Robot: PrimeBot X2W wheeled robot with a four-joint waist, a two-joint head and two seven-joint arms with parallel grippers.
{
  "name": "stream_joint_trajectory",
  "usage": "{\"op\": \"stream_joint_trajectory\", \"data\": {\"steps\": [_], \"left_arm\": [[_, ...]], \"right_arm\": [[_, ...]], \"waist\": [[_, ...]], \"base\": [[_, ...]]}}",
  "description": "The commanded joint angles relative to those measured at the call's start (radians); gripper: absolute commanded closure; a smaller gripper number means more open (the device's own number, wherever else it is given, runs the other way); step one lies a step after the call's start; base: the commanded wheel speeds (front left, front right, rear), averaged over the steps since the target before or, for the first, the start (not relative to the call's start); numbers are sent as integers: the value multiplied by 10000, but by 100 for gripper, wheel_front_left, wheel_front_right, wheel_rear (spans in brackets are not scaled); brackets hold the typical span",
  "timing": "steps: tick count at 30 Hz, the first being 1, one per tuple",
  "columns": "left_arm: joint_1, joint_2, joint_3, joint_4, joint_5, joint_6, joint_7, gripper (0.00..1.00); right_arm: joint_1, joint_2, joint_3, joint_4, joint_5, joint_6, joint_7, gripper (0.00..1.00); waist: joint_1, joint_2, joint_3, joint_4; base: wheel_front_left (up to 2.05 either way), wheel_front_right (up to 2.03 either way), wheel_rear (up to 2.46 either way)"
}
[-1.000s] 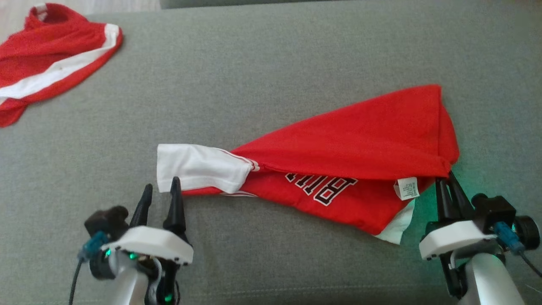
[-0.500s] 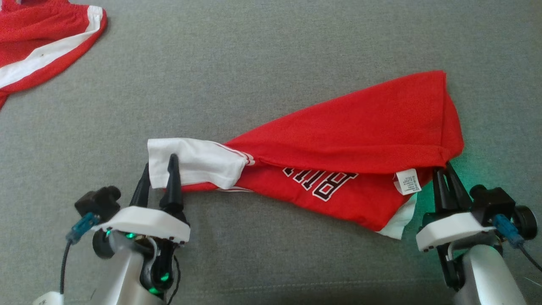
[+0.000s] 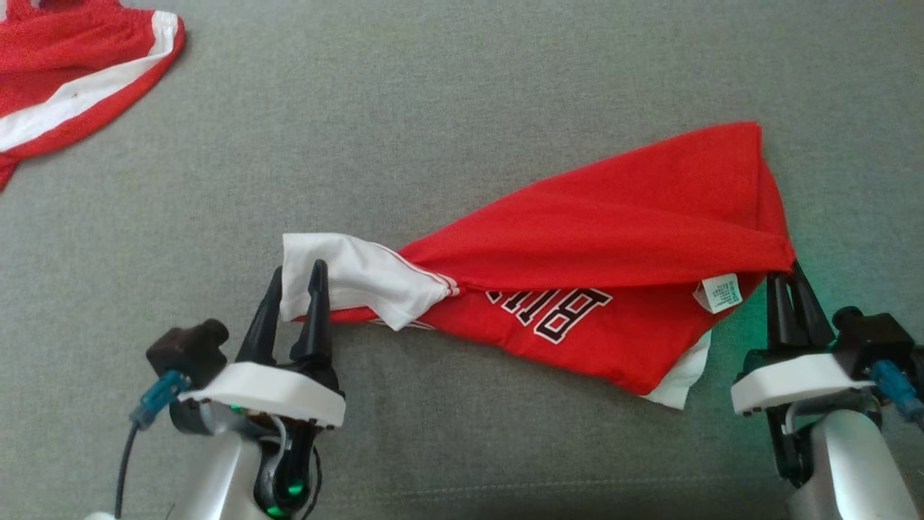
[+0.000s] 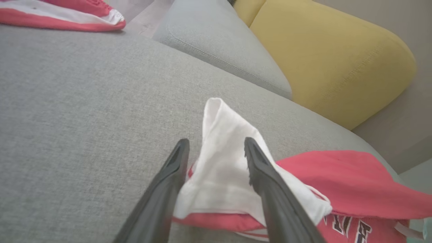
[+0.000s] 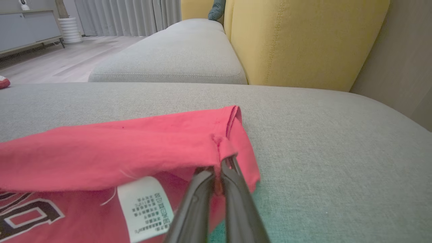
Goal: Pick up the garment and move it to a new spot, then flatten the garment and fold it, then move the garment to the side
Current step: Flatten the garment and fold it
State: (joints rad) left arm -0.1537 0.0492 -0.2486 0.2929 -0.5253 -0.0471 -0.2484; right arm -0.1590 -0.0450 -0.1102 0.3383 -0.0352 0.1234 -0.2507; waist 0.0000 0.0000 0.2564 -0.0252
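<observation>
Red garment — half-folded, crumpled

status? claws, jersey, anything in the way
left claw open, straddling white end of jersey. right claw shut on its red corner. jersey bunched, partly folded over on grey cushion. second red garment far left, apart.

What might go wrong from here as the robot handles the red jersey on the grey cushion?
The left hand stands open astride the white fabric panel; closing may catch only one loose layer, which could slip out. The right hand pinches only a thin corner of the bright red mesh jersey; a hard pull might free it. Folded over itself, it may bunch.
</observation>
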Motion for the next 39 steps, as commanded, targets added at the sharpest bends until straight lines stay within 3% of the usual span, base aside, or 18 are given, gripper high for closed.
{"op": "stream_joint_trajectory", "data": {"steps": [1, 11, 19, 23, 28, 29, 32, 39], "left_arm": [[-74, 127, 243, -376, 135, 56, -124, 18], [833, 366, -220, -884, 501, 328, 219, 4], [944, 298, -524, -1023, 432, 304, 324, 16], [774, 276, -349, -822, 331, 424, 241, 27], [465, 263, -141, -303, 263, 553, 142, 66], [465, 263, -141, -303, 263, 553, 142, 66], [372, 262, -98, -162, 268, 539, 79, 100], [318, 283, 319, -982, 435, 556, -98, 100]], "right_arm": [[-293, -52, 141, -309, -14, 73, -110, 100], [-129, -52, 296, -239, 63, 73, -111, 100], [-88, -52, 397, -139, 43, 73, -111, 100], [-65, -52, 485, -84, 59, 73, -111, 100], [-56, -52, 574, -74, 101, 73, -111, 100], [-56, -52, 574, -74, 101, 73, -111, 100], [-54, -52, 596, -101, 123, 73, -111, 100], [-101, -52, 499, -501, 101, 73, -111, 100]], "waist": [[0, 0, -49, 9], [0, 0, -344, 137], [0, 0, -500, 143], [0, 0, -575, 48], [0, 0, -599, -81], [0, 0, -599, -81], [0, 0, -588, -137], [0, 0, -643, -118]], "base": [[0, 0, 0], [0, 0, 0], [0, 0, 0], [0, 0, 0], [0, 0, 0], [0, 0, 0], [0, 0, 0], [0, 0, 0]]}}
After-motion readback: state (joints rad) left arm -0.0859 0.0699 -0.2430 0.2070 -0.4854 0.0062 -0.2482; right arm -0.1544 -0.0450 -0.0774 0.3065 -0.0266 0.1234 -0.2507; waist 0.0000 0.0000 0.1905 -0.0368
